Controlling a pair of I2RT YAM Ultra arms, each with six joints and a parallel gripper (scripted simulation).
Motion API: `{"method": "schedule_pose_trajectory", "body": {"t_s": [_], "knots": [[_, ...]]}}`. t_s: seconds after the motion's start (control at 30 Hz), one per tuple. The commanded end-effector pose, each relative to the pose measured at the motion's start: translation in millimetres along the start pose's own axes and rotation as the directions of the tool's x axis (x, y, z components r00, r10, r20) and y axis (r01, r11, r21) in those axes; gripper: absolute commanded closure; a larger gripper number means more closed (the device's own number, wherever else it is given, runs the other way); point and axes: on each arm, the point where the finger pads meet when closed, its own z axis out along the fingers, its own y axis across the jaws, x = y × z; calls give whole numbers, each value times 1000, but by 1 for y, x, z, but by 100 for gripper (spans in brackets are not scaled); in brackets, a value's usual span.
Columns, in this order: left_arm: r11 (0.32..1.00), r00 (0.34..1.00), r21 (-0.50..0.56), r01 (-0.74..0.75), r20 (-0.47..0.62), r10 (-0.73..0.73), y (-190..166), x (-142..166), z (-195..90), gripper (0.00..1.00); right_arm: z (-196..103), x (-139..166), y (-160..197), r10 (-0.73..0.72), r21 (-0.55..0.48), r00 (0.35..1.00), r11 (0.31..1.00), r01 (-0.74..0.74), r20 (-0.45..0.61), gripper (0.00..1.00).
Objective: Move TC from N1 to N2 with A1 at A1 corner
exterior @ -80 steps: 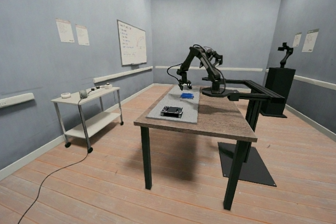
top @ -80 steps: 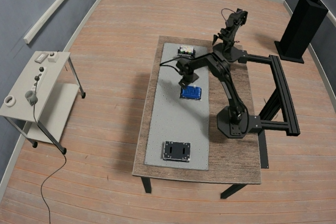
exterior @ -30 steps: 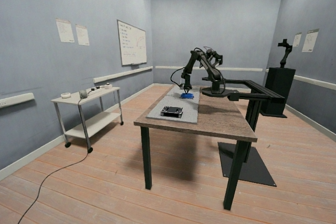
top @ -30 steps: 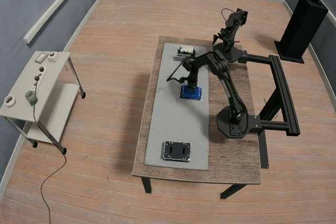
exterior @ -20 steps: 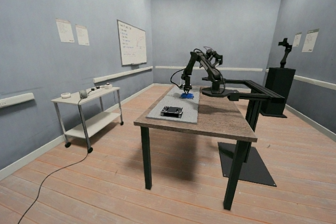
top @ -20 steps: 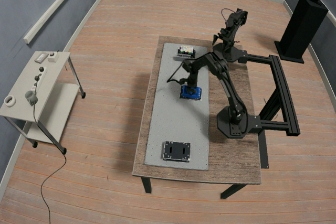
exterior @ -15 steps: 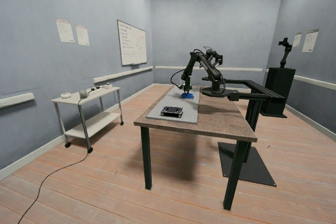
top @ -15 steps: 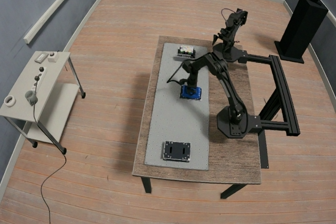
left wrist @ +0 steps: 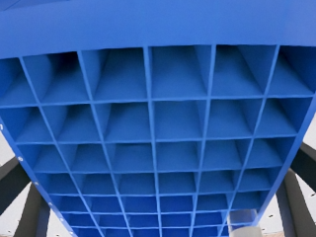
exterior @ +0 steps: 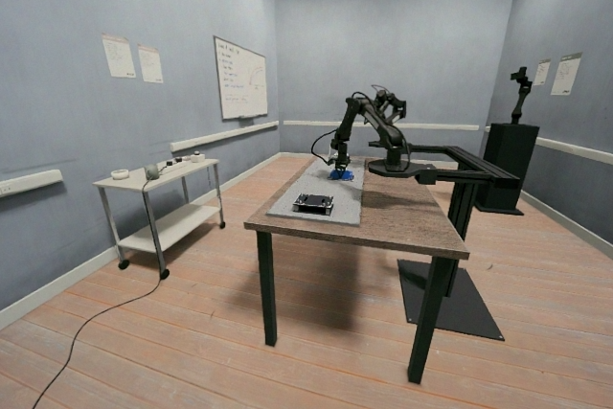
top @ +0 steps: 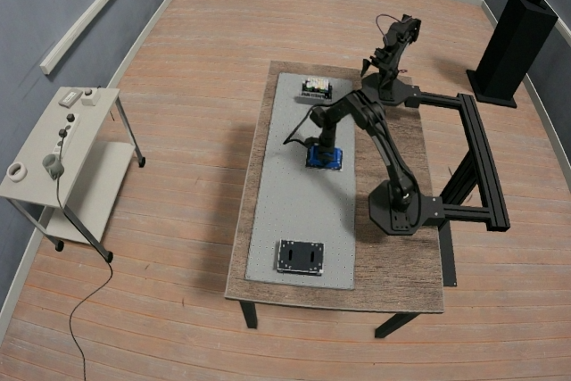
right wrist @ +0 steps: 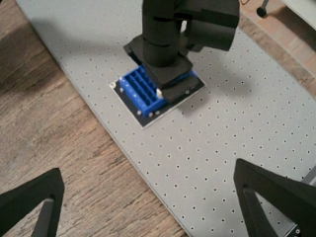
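Note:
The blue carrier TC (top: 338,158) (exterior: 349,175) (left wrist: 158,25) (right wrist: 127,88) sits on the dark plate of nest N1 (right wrist: 130,106). One white-capped vial (left wrist: 243,228) (right wrist: 159,93) shows in a well near its edge; other vials are hidden. My left gripper (top: 325,158) (exterior: 341,172) (left wrist: 161,143) is open and low over TC, with its fingers on either side of it. Contact cannot be told. TC's triangle is not visible. My right gripper (right wrist: 148,174) is open and away from TC. Nest N2 (top: 301,263) (exterior: 316,201), a raised black plate with corner locators, holds nothing.
The rack R1 (top: 317,86) with its vials stands at the far end of the grey perforated board (top: 304,211). The forceps and holder H1 cannot be made out. Part of a grey object shows at the right wrist view's lower right edge.

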Motion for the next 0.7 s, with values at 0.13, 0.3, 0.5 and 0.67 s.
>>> {"method": "schedule_pose_trajectory", "body": {"t_s": [0.13, 0.3, 0.5, 0.67], "knots": [[1000, 999, 29, 9, 38, -10, -8, -17, -11, 0, -2, -2, -2, 9, 6, 1000, 1000, -9, 23, 0], [999, 999, 37, 6, 45, -8, -10, -15, -13, 7, -2, -2, -2, 9, 6, 1000, 1000, -9, 23, 0], [999, 999, 37, 8, 45, -10, -10, -13, -13, 13, -2, -2, -2, 9, 6, 1000, 1000, -9, 23, 0], [999, 999, 33, 9, 41, -10, -7, -11, -12, 40, -2, -2, -2, 9, 6, 1000, 1000, -9, 23, 0]]}}
